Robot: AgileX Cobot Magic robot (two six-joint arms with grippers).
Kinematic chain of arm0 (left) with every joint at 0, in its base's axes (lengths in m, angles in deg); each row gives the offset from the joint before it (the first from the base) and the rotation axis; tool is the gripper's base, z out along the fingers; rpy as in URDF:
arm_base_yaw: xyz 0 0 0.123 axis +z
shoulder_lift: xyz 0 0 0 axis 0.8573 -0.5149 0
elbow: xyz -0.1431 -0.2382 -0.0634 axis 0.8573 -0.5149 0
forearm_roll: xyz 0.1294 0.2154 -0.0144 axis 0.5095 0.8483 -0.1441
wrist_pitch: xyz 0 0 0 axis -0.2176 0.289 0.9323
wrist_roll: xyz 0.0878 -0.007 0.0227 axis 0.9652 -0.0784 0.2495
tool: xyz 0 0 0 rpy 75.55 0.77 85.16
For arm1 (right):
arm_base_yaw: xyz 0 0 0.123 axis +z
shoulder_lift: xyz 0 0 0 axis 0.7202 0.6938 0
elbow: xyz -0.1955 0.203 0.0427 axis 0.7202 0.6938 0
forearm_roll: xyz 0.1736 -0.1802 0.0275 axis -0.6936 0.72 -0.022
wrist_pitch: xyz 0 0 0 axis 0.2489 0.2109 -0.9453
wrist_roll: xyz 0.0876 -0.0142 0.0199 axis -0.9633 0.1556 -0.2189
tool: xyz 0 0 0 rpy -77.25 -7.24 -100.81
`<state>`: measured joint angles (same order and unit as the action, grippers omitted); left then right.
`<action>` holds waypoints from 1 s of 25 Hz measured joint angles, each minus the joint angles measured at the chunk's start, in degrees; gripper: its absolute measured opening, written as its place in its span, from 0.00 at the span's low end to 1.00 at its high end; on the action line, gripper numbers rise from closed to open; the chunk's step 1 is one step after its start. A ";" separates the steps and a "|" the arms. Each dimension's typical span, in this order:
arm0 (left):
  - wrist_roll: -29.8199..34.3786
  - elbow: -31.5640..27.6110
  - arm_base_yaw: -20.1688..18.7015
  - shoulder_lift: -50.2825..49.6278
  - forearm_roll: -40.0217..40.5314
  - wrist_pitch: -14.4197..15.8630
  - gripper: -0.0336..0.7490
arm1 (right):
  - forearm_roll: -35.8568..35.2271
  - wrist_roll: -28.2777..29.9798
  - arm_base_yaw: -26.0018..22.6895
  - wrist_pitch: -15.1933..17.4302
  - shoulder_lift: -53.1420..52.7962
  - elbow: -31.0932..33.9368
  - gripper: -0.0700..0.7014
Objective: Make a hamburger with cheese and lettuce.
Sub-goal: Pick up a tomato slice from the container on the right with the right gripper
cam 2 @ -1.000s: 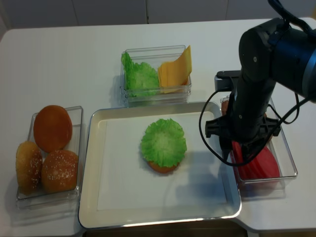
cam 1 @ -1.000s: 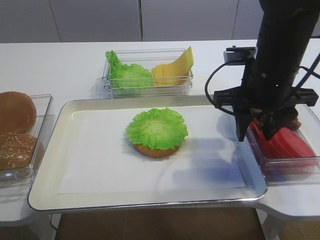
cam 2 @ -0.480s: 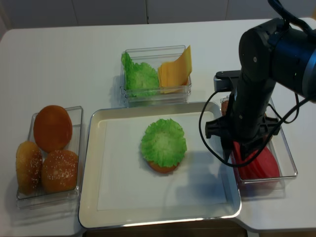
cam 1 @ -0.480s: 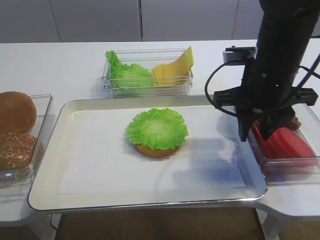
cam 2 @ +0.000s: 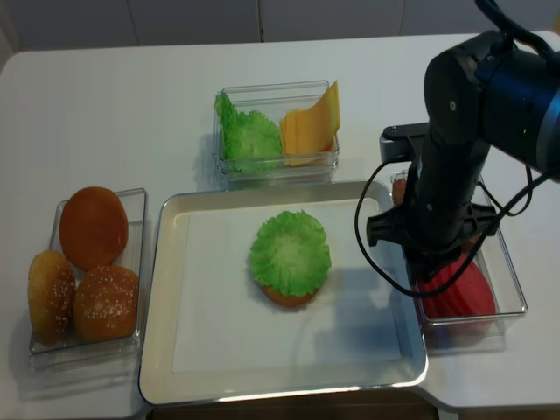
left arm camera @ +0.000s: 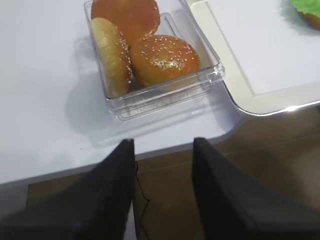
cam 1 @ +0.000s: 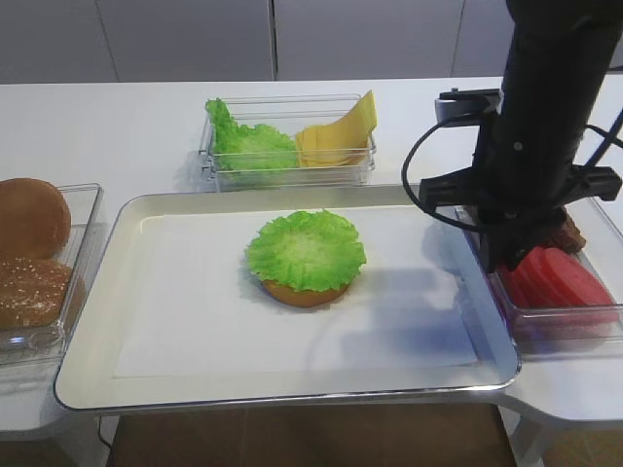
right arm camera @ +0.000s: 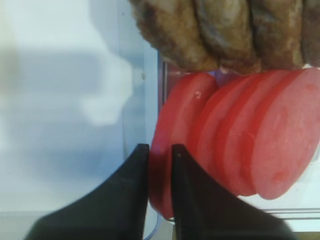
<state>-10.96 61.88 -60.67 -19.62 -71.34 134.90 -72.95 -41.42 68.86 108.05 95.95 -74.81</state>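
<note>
The hamburger [cam 1: 304, 255] [cam 2: 290, 255] is a golden bun half under a frilly green lettuce leaf, lying mid-tray on white paper. More lettuce [cam 1: 248, 146] and the cheese [cam 1: 341, 134] slices share a clear box behind the tray. My right gripper [right arm camera: 160, 150] [cam 1: 501, 263] reaches down into the right-hand box and is shut on the leftmost red tomato slice [right arm camera: 175, 115], one finger on each face. My left gripper [left arm camera: 163, 142] hangs open beyond the table's front edge, holding nothing.
A metal tray [cam 1: 97, 379] holds the paper. The right box [cam 2: 516, 289] contains red slices [right arm camera: 270, 140] and brown patties [right arm camera: 220, 30]. A clear box of sesame buns [left arm camera: 165, 57] [cam 2: 92, 262] stands left of the tray.
The right gripper's fingers have come together on the leftmost red slice in the right box. Nothing else has moved.
</note>
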 joint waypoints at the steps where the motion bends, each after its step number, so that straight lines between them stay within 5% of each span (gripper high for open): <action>1: 0.00 0.00 0.00 0.00 0.00 0.00 0.41 | 0.32 0.00 0.00 0.00 0.00 0.00 0.25; 25: 0.00 0.00 0.00 0.00 0.00 0.00 0.41 | 2.36 1.59 0.28 0.57 -2.09 -0.26 0.19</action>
<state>-10.96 61.88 -60.67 -19.62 -71.34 134.90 -70.59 -39.84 69.13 108.62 93.86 -75.06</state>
